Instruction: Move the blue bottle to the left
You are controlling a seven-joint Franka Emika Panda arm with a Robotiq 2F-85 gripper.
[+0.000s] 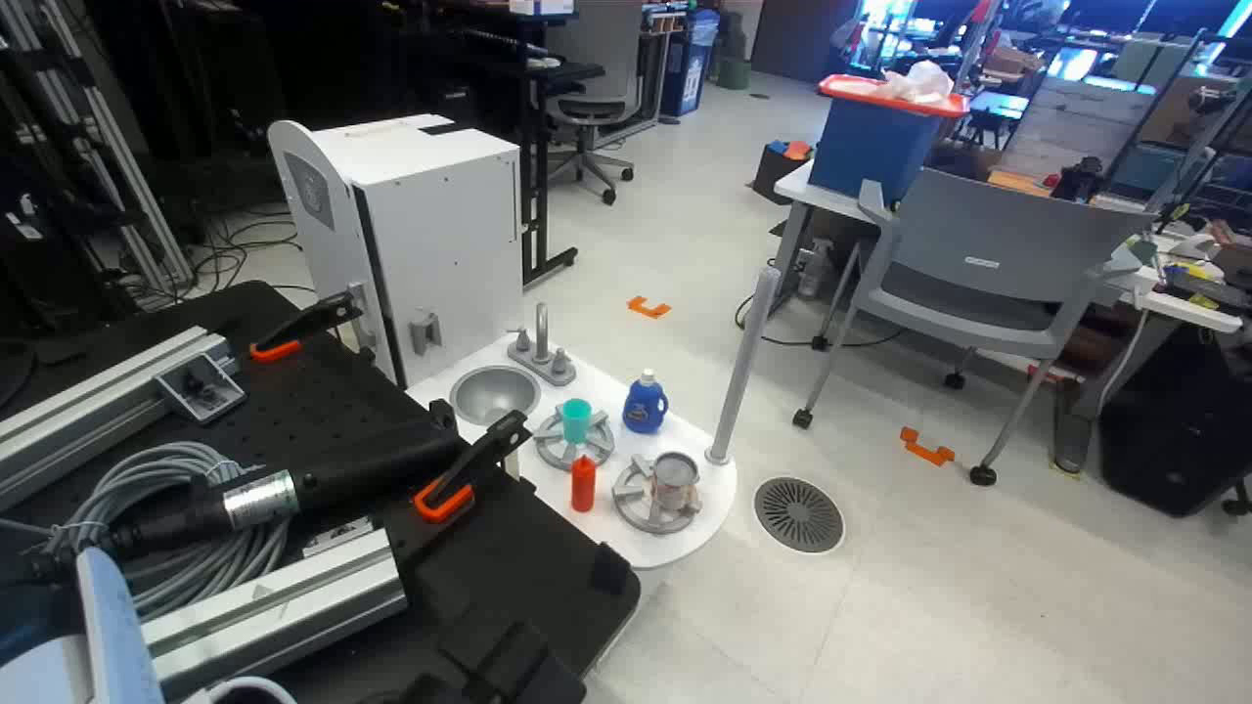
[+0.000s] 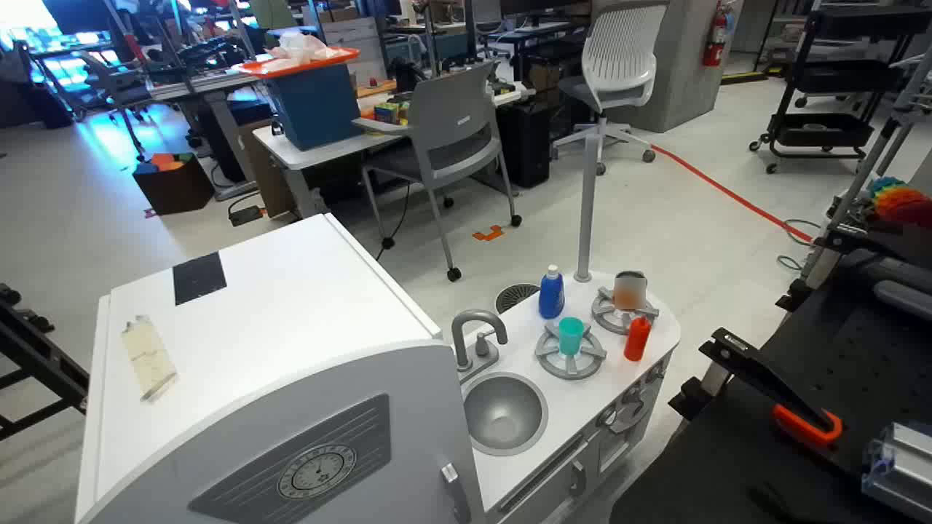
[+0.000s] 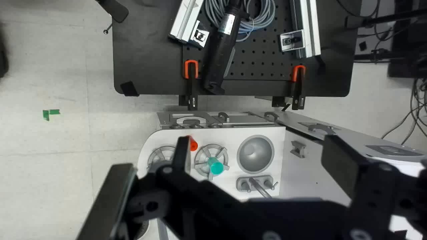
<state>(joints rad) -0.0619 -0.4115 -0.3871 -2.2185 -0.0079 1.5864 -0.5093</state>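
The blue bottle (image 1: 645,405) stands upright on the white toy counter in both exterior views, near the counter's edge and beside the burner with the teal cup. It has a white cap and also shows in an exterior view (image 2: 551,294). In the wrist view the bottle is hidden, with the gripper's body covering that part of the counter. My gripper (image 3: 259,150) is open and empty in the wrist view, its fingers wide apart above the sink side of the counter. The gripper is not seen in either exterior view.
A teal cup (image 1: 576,419) stands on one burner and a pot (image 1: 675,481) on another. A red-orange bottle (image 1: 583,485) stands between them near the front. A grey post (image 1: 743,372), a faucet (image 2: 477,338), a sink (image 2: 506,415) and a tall white cabinet (image 2: 291,306) border the space.
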